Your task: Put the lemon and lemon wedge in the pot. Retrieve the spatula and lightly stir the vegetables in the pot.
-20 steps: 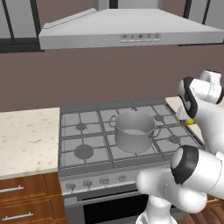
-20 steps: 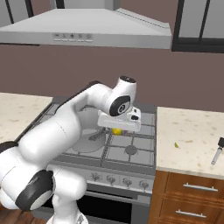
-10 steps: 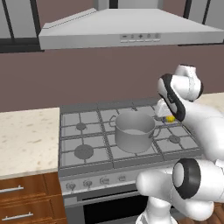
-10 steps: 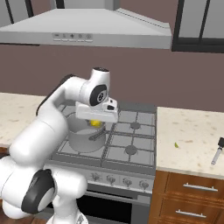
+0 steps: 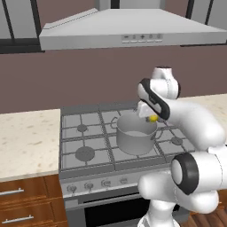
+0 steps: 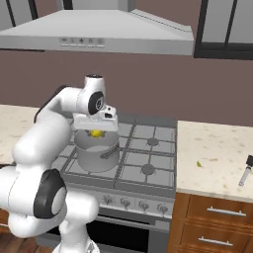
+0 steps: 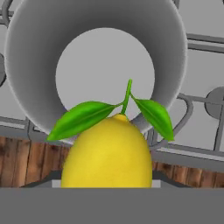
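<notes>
Item: pot, plain grey metal cylinder, pale inside, loop side handles. Stands on the stove grates, near the middle; nothing lies inside it as seen from the hand view. Judged rigid and stable, unlikely to shift when a small fruit drops in.

Item: lemon, bright yellow, roundish, with a green stem and two leaves. Held above the pot, over its right rim in the left base view and over its opening in the right base view. Judged light, firm, with a smooth rind that could roll or slip; best taken across its widest part, clear of stem and leaves. Not fragile, so a short drop should do no harm.

Item: gripper, two-finger, pointing down over the pot. Closed around the lemon, which fills the bottom of the hand view; the fingertips themselves are hidden behind the fruit, so the exact gap cannot be read, only that it matches the lemon's width.

Item: dark-handled utensil, lying on the right counter, well apart from the stove; probably the spatula.
</notes>
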